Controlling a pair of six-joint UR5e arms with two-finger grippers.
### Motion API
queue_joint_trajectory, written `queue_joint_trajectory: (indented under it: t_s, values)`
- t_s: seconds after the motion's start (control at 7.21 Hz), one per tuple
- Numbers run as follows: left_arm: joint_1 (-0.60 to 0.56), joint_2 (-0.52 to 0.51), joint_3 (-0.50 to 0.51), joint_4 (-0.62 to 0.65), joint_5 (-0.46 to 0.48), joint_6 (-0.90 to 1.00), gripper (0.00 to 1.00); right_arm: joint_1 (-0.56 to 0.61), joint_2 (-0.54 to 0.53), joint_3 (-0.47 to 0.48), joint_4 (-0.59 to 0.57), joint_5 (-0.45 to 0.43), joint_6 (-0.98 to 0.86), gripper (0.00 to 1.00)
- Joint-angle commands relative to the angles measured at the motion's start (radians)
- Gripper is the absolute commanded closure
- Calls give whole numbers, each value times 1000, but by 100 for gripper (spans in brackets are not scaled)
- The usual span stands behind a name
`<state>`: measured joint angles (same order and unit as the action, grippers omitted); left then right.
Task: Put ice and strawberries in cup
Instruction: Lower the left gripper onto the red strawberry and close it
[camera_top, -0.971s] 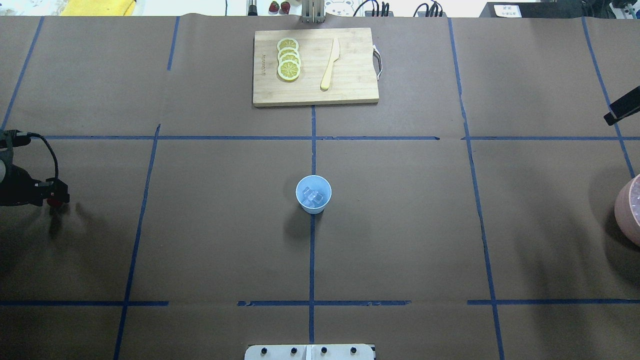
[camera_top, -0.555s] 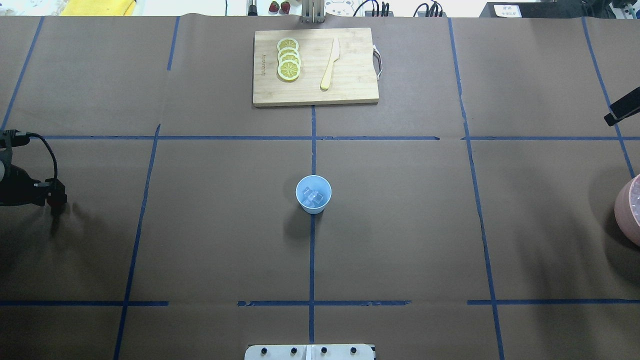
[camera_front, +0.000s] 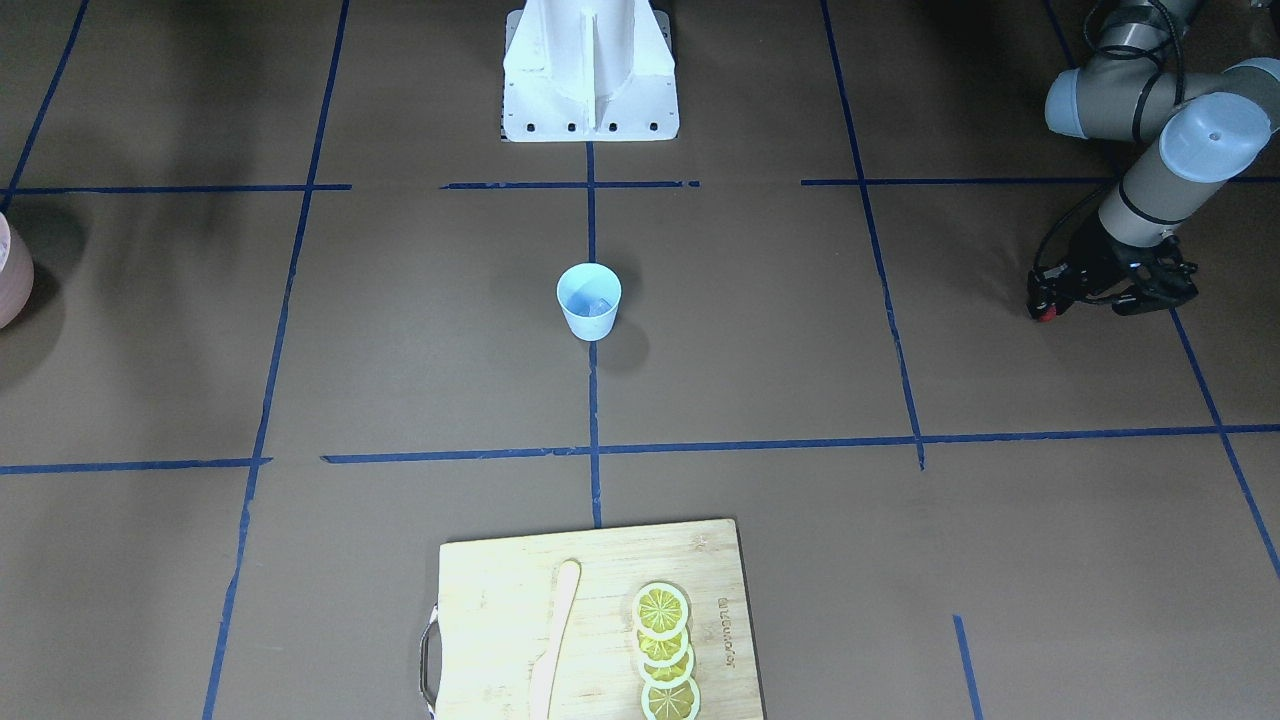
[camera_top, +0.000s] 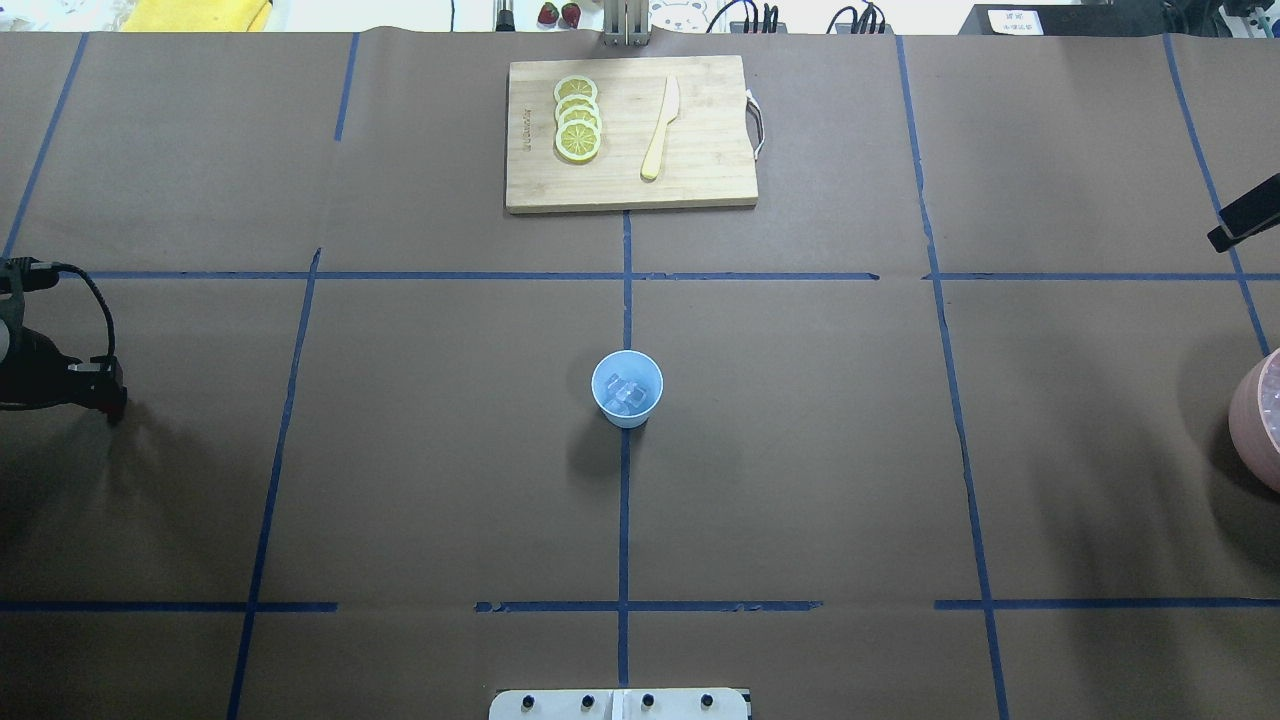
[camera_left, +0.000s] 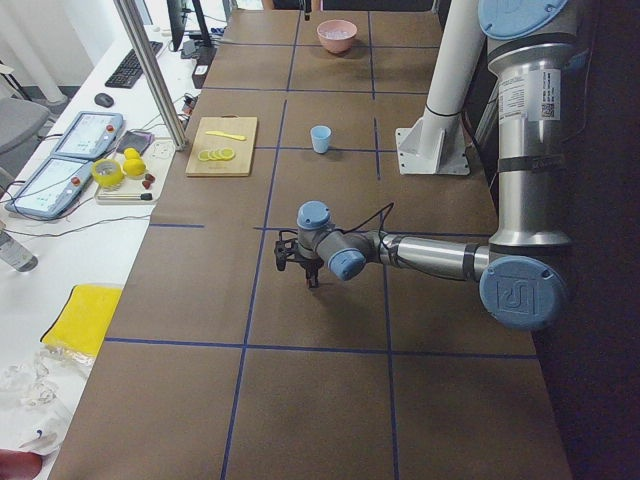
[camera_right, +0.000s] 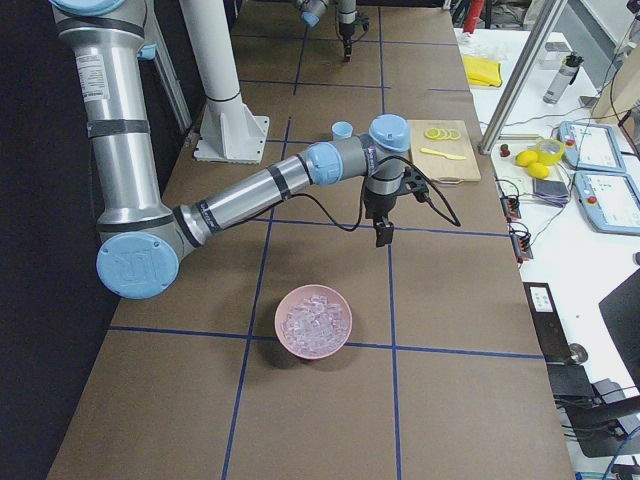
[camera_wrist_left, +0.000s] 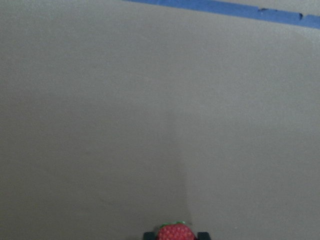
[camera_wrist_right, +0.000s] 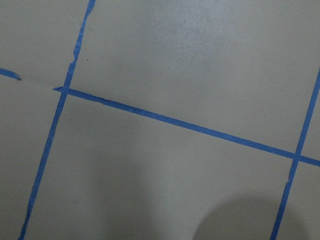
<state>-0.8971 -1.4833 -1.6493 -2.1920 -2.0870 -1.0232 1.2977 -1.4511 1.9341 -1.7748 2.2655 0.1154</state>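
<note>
The pale blue cup (camera_top: 627, 389) stands upright at the table's middle, also in the front view (camera_front: 589, 300). Clear ice (camera_top: 625, 396) lies inside it. My left gripper (camera_front: 1043, 305) is far to the cup's left, near the table's edge in the overhead view (camera_top: 110, 400). It is shut on a small red strawberry (camera_wrist_left: 175, 233), seen between the fingertips in the left wrist view. My right gripper (camera_right: 383, 234) hangs above bare table at the far right, a dark bar in the overhead view (camera_top: 1245, 222). I cannot tell if it is open.
A pink bowl (camera_top: 1250, 425) of ice pieces (camera_right: 313, 318) sits at the right edge. A wooden cutting board (camera_top: 705, 150) with lemon slices (camera_top: 578, 118) and a wooden knife (camera_top: 661, 128) lies at the back. Two more strawberries (camera_top: 559, 13) lie beyond the table.
My left gripper has stayed near the table's edge with the strawberry in it. The cup and the right arm have not moved.
</note>
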Motion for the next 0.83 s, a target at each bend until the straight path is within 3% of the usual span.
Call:
queue_joint_trajectory:
  t_s: [0.0,0.14,0.42,0.55,0.69]
  values:
    - [-11,1,-18,3,-2,0,100,0,0,2,0,5,3,0]
    - [-46,1,-52,26,-10,6,100,0,-2,3,0,5,1,0]
    - [-83,-5,-218,256,-41,9,100,20,-17,-1,0,22,-7,0]
    - [-85,-52,-322,423,-42,11,100,55,-32,-18,2,61,-28,0]
    - [-85,-177,-369,606,-39,8,100,95,-32,-55,2,65,-83,0]
